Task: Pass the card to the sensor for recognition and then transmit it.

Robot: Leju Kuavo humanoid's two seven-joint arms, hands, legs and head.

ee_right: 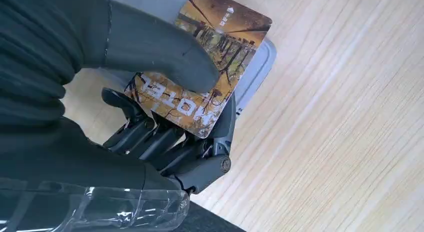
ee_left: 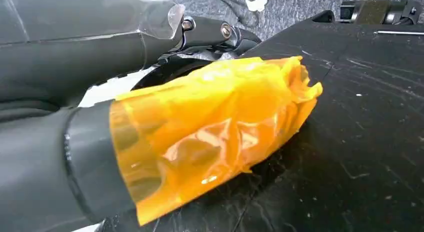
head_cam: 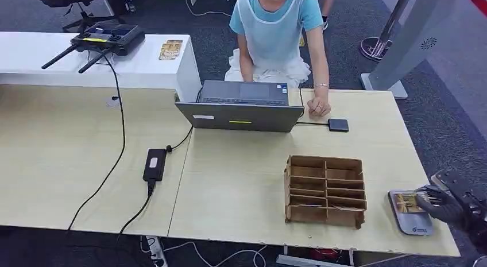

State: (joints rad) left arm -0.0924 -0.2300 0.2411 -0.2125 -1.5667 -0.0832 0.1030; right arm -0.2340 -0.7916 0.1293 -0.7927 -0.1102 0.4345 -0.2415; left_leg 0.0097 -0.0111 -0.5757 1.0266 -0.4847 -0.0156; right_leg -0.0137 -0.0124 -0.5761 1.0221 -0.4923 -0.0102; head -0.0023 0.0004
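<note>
My right hand (head_cam: 445, 205) is at the table's near right corner and holds a brown card (head_cam: 405, 202) printed with trees. The card lies just over the grey sensor pad (head_cam: 414, 224), which sits flat on the wooden table (head_cam: 241, 181). In the right wrist view, the thumb (ee_right: 155, 47) presses on top of the card (ee_right: 225, 37) and dark fingers (ee_right: 170, 142) support it from beneath. The pad's pale grey edge (ee_right: 257, 67) shows beyond the card. In the left wrist view, my left hand (ee_left: 200, 127) has a part wrapped in orange film; its fingers are hidden.
A wooden slotted organizer (head_cam: 325, 190) stands just left of the pad. A person (head_cam: 281, 31) sits behind an open laptop (head_cam: 241, 106), one hand resting near a small black device (head_cam: 338, 124). A power adapter (head_cam: 154, 163) and cables lie at centre left.
</note>
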